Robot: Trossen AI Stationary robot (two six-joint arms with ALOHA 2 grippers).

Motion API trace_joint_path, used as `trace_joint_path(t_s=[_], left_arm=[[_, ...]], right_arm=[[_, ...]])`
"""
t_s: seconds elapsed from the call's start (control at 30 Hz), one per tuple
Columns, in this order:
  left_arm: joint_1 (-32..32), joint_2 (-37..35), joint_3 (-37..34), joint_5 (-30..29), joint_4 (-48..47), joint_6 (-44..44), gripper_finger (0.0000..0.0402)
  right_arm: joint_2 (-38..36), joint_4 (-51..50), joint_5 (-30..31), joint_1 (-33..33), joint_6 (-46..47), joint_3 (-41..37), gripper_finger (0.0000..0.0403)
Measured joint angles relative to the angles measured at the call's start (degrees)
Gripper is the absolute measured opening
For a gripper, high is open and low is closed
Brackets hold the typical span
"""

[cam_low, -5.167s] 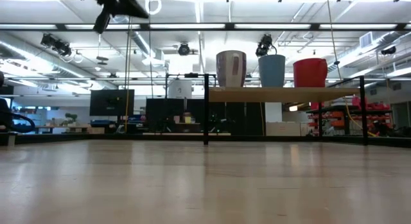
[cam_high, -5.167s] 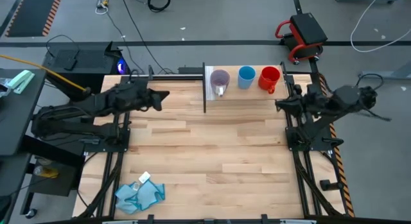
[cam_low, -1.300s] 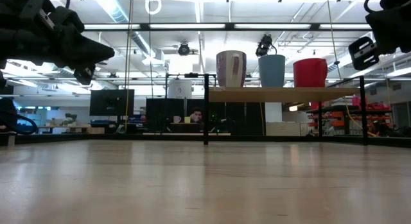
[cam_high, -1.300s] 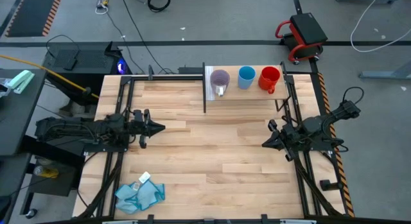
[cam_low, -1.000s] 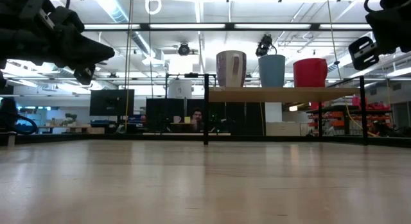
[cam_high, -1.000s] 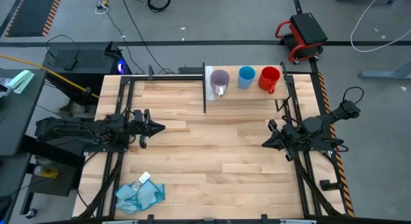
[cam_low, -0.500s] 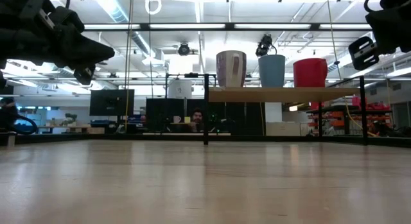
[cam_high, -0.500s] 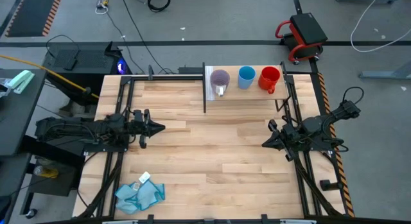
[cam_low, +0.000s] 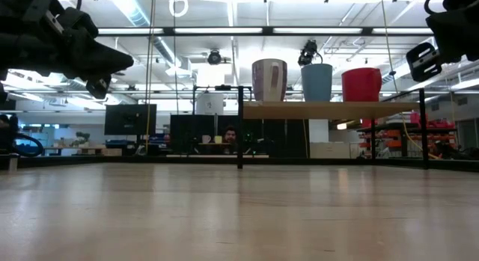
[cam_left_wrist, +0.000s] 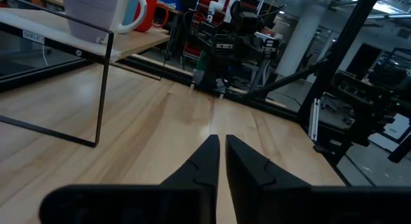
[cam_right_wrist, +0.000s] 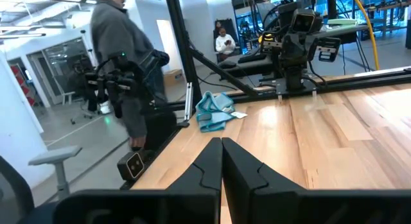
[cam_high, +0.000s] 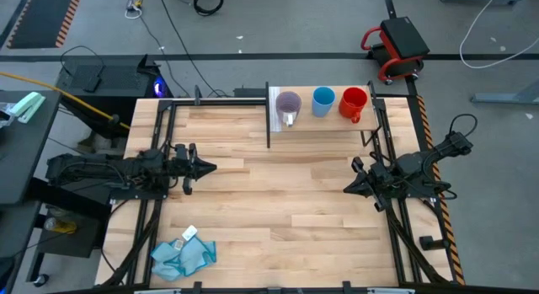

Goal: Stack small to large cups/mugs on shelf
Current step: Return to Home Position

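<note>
Three stand in a row on the shelf (cam_high: 324, 123): translucent purple-grey mug (cam_high: 289, 104), light-blue cup (cam_high: 323, 100) in the middle, glossy red mug (cam_high: 354, 101). Left gripper (cam_high: 210, 168) and right gripper (cam_high: 347, 189) hover well apart from the shelf, fingers closed, empty.

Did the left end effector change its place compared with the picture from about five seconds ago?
Yes. In the high view the left end effector has moved away from the raised light-wood shelf, toward the table's opposite edge.
</note>
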Motion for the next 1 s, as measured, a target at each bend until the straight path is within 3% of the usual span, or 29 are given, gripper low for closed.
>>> trace_joint_path(t_s=[1.0], left_arm=[[0.0,0.0,0.0,0.0,0.0,-0.02,0.0039]], right_arm=[[0.0,0.01,0.0,0.01,0.0,0.0,0.0013]])
